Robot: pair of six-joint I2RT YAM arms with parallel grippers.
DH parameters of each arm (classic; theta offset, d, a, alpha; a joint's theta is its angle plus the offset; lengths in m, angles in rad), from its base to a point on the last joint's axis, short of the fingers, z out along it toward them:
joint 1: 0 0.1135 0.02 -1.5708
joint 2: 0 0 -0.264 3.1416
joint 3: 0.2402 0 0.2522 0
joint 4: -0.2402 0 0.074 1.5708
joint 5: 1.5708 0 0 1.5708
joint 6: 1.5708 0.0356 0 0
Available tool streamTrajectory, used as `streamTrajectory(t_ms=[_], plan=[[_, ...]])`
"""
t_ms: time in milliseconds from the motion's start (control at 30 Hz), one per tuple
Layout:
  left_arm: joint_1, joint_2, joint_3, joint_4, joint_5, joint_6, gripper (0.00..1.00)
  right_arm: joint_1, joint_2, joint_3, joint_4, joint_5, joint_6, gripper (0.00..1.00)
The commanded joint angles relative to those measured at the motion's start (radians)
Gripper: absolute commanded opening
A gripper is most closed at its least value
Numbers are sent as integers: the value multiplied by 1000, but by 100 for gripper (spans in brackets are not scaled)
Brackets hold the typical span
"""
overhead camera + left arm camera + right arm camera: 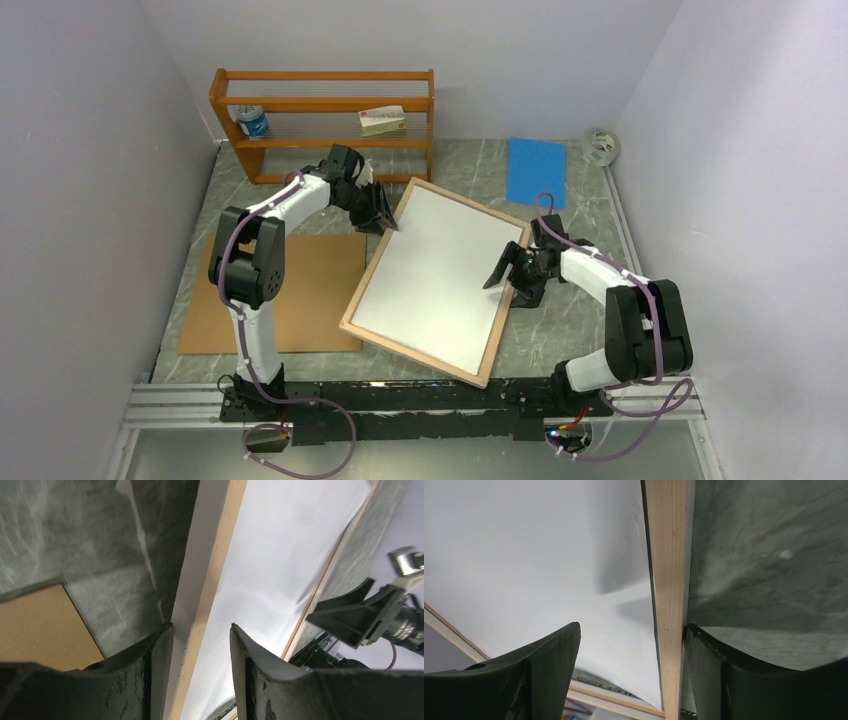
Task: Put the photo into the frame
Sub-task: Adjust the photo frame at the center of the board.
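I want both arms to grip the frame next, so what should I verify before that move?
1. Left fingers straddle the rim of the large rectangular light-wood picture frame: ok, not yet clamped.
2. Right fingers straddle the opposite rim: ok; outer finger touches the wood, inner one stands apart.
3. Plain white sheet fills the frame's opening: ok; its printed side, cannot tell.
4. Frame lying flat on the grey marbled table: cannot tell.
5. Flat brown fibreboard panel clear of the frame: not ok, the frame's near-left corner overlaps it.

Robot lab cell: white partitions (pixel 90 150)
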State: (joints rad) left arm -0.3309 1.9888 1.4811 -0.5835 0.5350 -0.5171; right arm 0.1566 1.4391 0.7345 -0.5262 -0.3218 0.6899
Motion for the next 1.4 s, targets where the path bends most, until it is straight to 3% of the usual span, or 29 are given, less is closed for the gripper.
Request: streamTrajectory(t_ms=[0, 167, 533, 700, 867, 1067, 1367], plan=[[-51, -43, 81, -19, 177, -49, 48, 33, -38, -2, 248, -335, 161, 77], [-36, 17, 128, -70, 130, -1, 48, 107, -5, 2, 369, -347, 281, 76], [12, 224, 241, -111, 82, 136, 48, 364, 86, -18, 681, -188, 693, 76], [15, 266, 279, -129, 56, 179, 49, 468, 108, 15, 704, -130, 754, 77], [18, 255, 288, -138, -1, 189, 52, 489, 53, 38, 536, -57, 684, 83], [56, 194, 314, -184, -109, 173, 66, 451, -68, 168, 172, 108, 432, 91], [107, 53, 253, -179, -174, 163, 80, 359, -154, 191, -82, 186, 283, 99]])
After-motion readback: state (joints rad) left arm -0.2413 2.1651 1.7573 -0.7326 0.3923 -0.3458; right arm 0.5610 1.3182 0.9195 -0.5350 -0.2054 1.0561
